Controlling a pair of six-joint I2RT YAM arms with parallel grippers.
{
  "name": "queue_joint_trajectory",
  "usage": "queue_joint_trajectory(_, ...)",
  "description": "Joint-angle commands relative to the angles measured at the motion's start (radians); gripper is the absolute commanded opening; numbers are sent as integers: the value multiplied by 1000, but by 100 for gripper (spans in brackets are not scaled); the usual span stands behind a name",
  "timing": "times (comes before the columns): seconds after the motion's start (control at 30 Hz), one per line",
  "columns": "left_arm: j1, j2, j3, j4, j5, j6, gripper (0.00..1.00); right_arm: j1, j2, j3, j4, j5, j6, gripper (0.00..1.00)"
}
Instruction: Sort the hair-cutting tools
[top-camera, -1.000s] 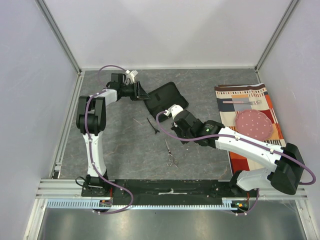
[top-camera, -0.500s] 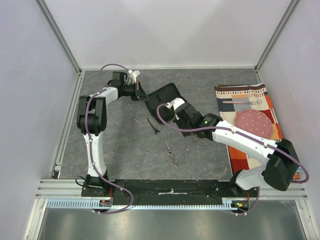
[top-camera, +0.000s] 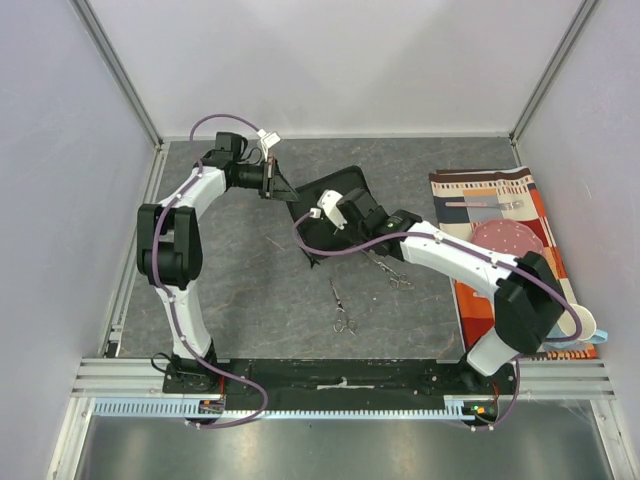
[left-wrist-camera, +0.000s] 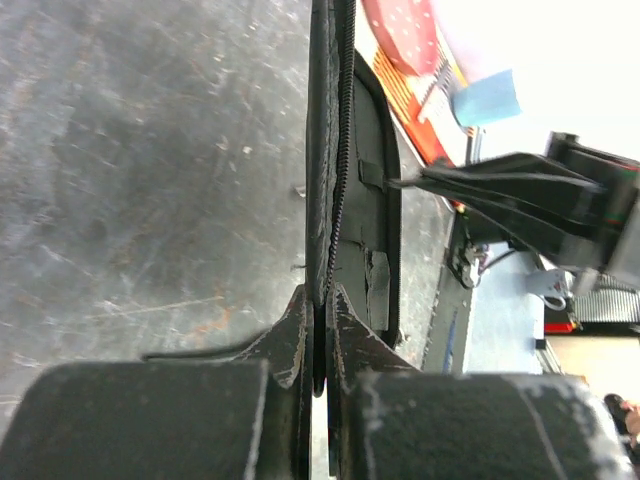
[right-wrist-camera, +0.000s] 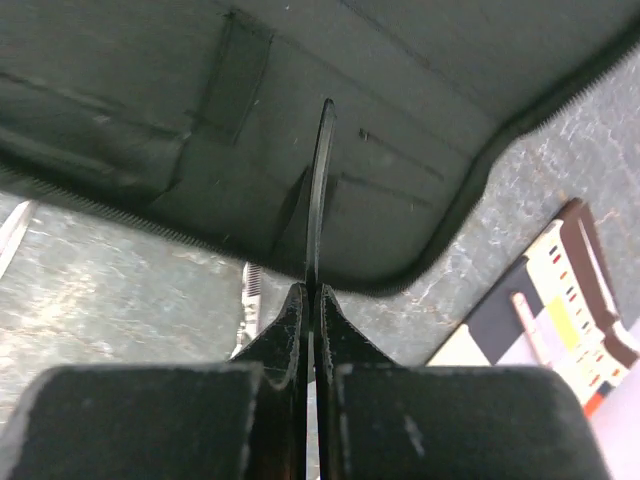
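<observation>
The black pouch (top-camera: 335, 190) lies open at the back middle. My left gripper (top-camera: 281, 189) is shut on its near-left flap (left-wrist-camera: 325, 150) and holds that flap up on edge; the jaws (left-wrist-camera: 320, 295) pinch it tight. My right gripper (top-camera: 316, 222) is shut on a thin black stick-like tool (right-wrist-camera: 318, 180), held edge-on over the pouch's inside (right-wrist-camera: 400, 90); it shows in the left wrist view (left-wrist-camera: 400, 182) too. Silver scissors (top-camera: 342, 308) lie on the table in front. A second silver pair (top-camera: 392, 274) lies under the right forearm, also visible in the right wrist view (right-wrist-camera: 250, 295).
A striped placemat (top-camera: 500, 190) at the right carries a red dotted plate (top-camera: 508, 248) and a fork and knife (top-camera: 485, 204). A thin silver piece (top-camera: 276, 242) lies left of the pouch. Grey walls close the table at the back and sides.
My right gripper has moved toward the back with the black tool, further over the open pouch. My left arm rose, its gripper now shut on the flap.
</observation>
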Motion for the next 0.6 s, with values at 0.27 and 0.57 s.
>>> queue_joint_trajectory(0.27, -47, -164, -176, -43, 64, 97, 2, -47, 6, 114, 29, -164, -539, 0)
queue_joint_trajectory(0.57, -91, -182, -139, -148, 31, 158, 2, -47, 58, 140, -129, -174, -733, 0)
